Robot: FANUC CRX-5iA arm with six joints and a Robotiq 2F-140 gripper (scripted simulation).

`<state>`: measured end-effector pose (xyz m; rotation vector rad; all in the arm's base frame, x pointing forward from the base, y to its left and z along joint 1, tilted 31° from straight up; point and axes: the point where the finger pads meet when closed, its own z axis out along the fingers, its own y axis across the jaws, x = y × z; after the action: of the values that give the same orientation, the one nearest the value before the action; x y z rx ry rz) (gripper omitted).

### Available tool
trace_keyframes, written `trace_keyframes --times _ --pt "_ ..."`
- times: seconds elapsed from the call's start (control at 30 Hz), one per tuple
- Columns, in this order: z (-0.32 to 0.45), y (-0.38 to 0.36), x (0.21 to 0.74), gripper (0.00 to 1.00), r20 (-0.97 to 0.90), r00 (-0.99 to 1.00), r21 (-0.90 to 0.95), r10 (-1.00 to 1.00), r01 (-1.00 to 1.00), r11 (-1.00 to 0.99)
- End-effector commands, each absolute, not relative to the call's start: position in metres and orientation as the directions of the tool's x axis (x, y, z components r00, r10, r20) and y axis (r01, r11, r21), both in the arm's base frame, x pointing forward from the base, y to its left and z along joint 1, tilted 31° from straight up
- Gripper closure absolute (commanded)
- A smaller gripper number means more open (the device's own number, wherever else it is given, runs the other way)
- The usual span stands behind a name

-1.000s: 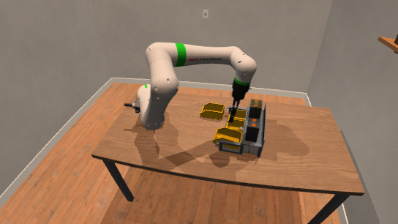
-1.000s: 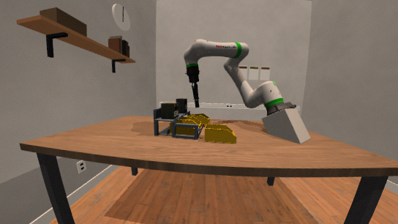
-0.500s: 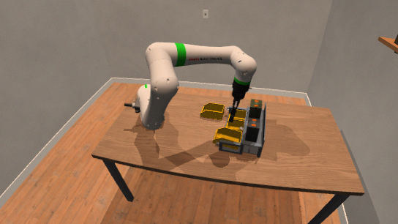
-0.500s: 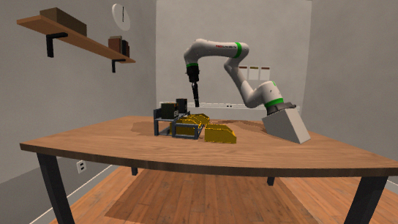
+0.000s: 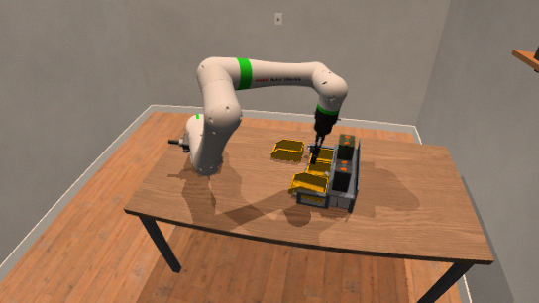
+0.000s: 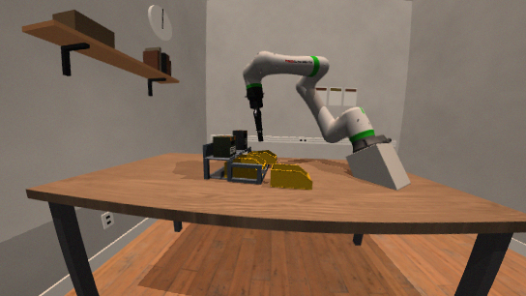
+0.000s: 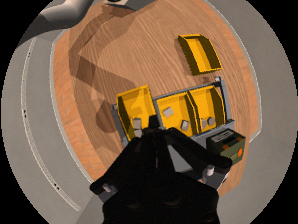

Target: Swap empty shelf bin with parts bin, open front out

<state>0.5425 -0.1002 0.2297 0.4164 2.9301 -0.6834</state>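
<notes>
The bin with the parts [image 5: 309, 183] [image 6: 265, 156] [image 7: 135, 102] stands in the shelf's end bay, its open front facing out. It sticks out over the front lip, farther than the two bins beside it; grey parts show inside. The shelf [image 5: 353, 204] [image 6: 207, 169] [image 7: 224, 96] is grey. The empty bin [image 5: 287, 151] [image 6: 291, 177] [image 7: 201, 54] stands upright on the table in front of the shelf's other end. My gripper [image 5: 313, 160] [image 6: 260, 139] [image 7: 154, 121] is shut with nothing between its fingertips. It hangs above the bins; in the wrist view its tips overlap the parts bin's side edge.
The middle bin [image 7: 176, 110] and the far bin [image 7: 208, 102] sit in the shelf with grey parts inside. Two dark boxes [image 5: 347, 147] [image 5: 342, 177] [image 6: 223, 146] [image 6: 240, 139] stand on the upper board, behind and beside the gripper.
</notes>
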Motion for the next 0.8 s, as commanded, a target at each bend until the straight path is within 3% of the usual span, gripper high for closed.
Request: trace_keyframes --times 0.0,0.27,0.43,0.53,0.57,0.77 --pt "0.231 -0.100 0.543 0.90 -0.163 -0.957 -0.418 0.240 0.287 0.862" --pt "0.231 -0.100 0.539 0.90 -0.147 -0.970 -0.427 0.195 0.240 0.872" --pt "0.229 -0.105 0.510 0.90 -0.032 -0.995 -0.464 -0.097 -0.071 0.883" --pt "0.228 -0.107 0.501 0.90 -0.017 -0.991 -0.467 -0.130 -0.107 0.878" --pt "0.226 -0.109 0.492 0.90 0.038 -0.967 -0.473 -0.250 -0.238 0.849" --pt "0.207 -0.122 0.437 0.90 0.164 -0.872 -0.469 -0.461 -0.480 0.741"
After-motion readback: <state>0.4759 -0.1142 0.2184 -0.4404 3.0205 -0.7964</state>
